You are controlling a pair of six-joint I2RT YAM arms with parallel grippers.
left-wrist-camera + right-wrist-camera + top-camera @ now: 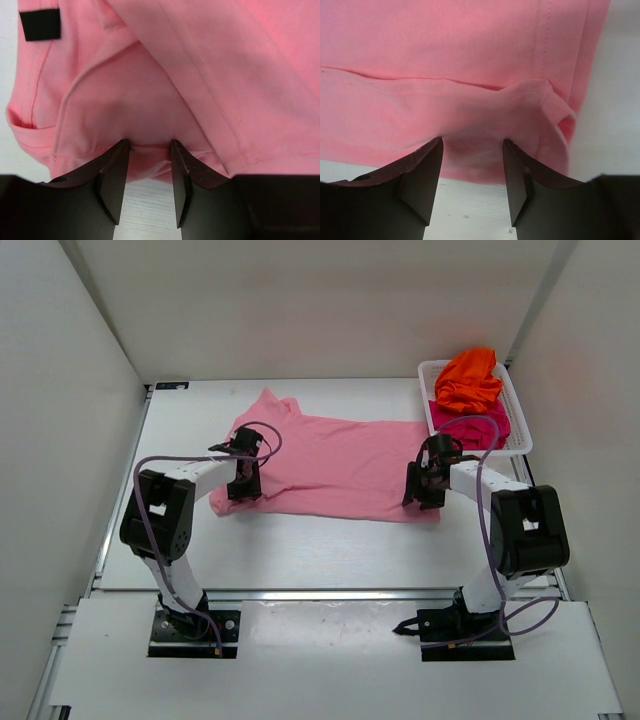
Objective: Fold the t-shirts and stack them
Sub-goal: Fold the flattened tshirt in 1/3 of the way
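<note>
The light pink t-shirt (330,465) lies spread flat across the middle of the table, collar to the far left. My left gripper (243,478) stands over the shirt's near left edge. In the left wrist view the left gripper (150,145) is open, its tips pressed on the pink t-shirt (200,75) with the hem bunched between them. My right gripper (420,488) is at the near right corner. The right wrist view shows the right gripper (472,142) open, a raised fold of the pink t-shirt (445,50) between its tips. The orange t-shirt (468,378) and magenta t-shirt (480,425) lie in the basket.
The white mesh basket (522,425) stands at the far right of the table, close behind my right arm. White walls close in the table on the left, back and right. Bare table shows between the shirt's near edge and the arm bases.
</note>
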